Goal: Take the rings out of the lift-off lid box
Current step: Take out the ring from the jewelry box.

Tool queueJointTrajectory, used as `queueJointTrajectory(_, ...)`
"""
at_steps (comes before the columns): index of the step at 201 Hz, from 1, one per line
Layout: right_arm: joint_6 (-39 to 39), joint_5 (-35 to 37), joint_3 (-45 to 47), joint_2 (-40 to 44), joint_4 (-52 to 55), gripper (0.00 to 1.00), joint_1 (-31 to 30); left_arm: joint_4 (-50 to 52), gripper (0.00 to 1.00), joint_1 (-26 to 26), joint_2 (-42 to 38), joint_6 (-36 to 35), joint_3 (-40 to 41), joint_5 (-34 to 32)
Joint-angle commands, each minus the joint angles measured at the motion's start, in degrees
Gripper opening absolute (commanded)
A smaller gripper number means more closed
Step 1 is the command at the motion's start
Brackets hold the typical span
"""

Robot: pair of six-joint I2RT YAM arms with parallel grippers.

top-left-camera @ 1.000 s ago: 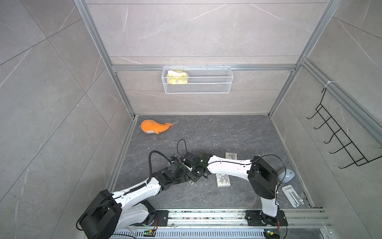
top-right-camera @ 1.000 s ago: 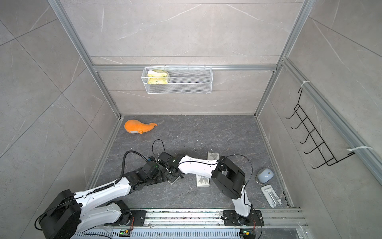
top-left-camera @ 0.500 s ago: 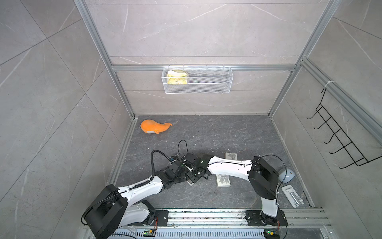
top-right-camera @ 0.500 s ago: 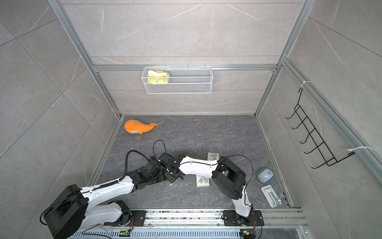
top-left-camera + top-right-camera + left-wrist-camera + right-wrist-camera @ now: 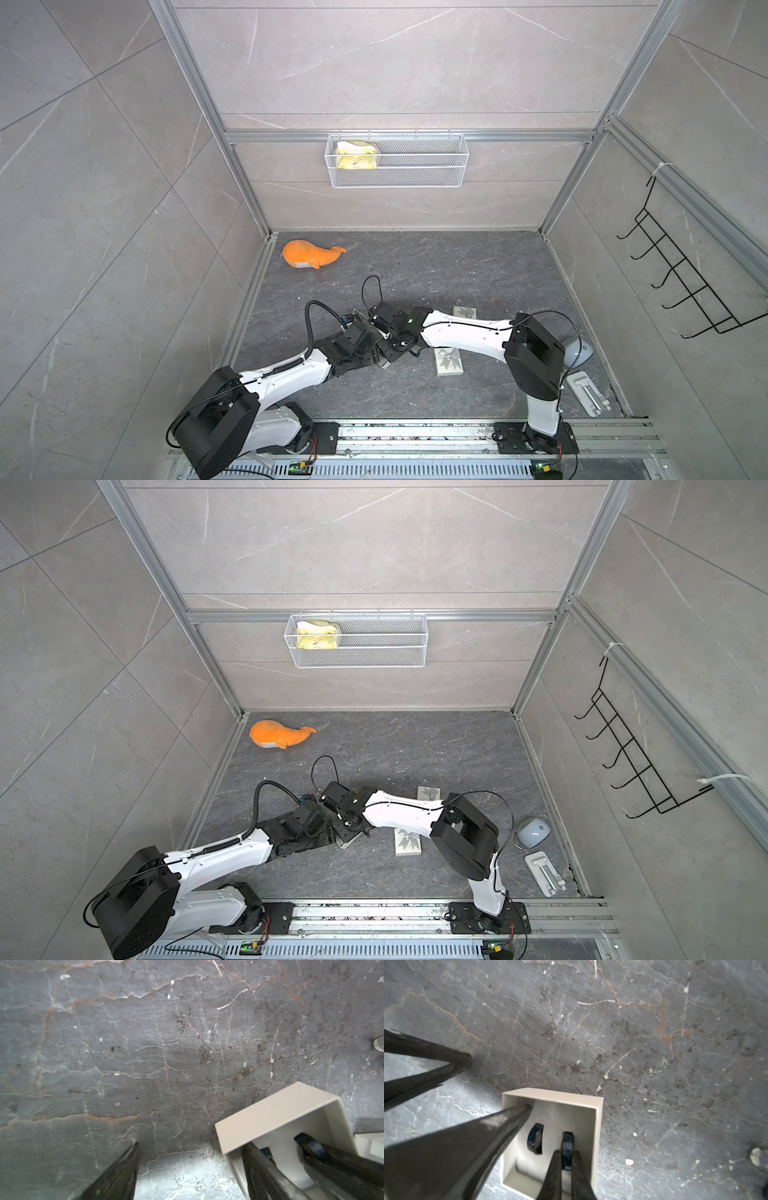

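Observation:
The lift-off lid box (image 5: 552, 1094) is a small open beige box on the dark floor, mostly hidden under both wrists in a top view (image 5: 385, 365). Two dark rings stand upright inside it. My right gripper (image 5: 568, 1154) is shut on one ring (image 5: 568, 1142); the other ring (image 5: 535, 1138) stands free beside it. My left gripper (image 5: 192, 1147) is open and straddles a box wall (image 5: 268, 1113): one finger (image 5: 525, 1108) sits inside the corner, the other finger (image 5: 466, 1059) stands apart outside. A small ring-like thing (image 5: 379, 1043) lies on the floor a little way off.
A white gift box with a bow (image 5: 448, 361) and a patterned box (image 5: 464, 311) lie to the right of the grippers. An orange whale toy (image 5: 309, 255) sits at the back left. A grey mouse (image 5: 577, 351) and a white holder (image 5: 588, 392) lie at the right.
The left gripper's jaws have drawn closer together around the box wall. The right gripper has stayed shut at the box.

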State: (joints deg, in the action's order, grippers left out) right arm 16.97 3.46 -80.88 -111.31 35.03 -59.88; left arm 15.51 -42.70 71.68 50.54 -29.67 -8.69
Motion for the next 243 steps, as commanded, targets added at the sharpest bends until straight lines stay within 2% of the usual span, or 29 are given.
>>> queueJointTrajectory(1,0.79,-0.74,0.53,2.23,-0.62,0.0,0.05,3.57,0.74,0.42,0.99,-0.29,-1.92,-0.98)
queueJointTrajectory(26,1.13,-1.53,1.7,2.54,-1.6,0.0,0.05,3.78,0.73,0.42,0.71,-0.09,-2.98,-1.41)
queueJointTrajectory(102,3.05,-4.28,4.01,3.65,-4.64,0.0,0.43,3.55,0.68,0.5,6.77,-1.48,-5.45,-0.52)
queueJointTrajectory(164,5.69,-10.8,8.61,6.61,-10.35,0.0,2.9,2.58,0.63,0.51,9.52,-1.84,-5.31,0.18)
queueJointTrajectory(243,5.77,-9.43,11.32,8.12,-13.83,0.0,3.08,3.09,0.62,0.51,11.36,-3.48,-5.22,-0.34)
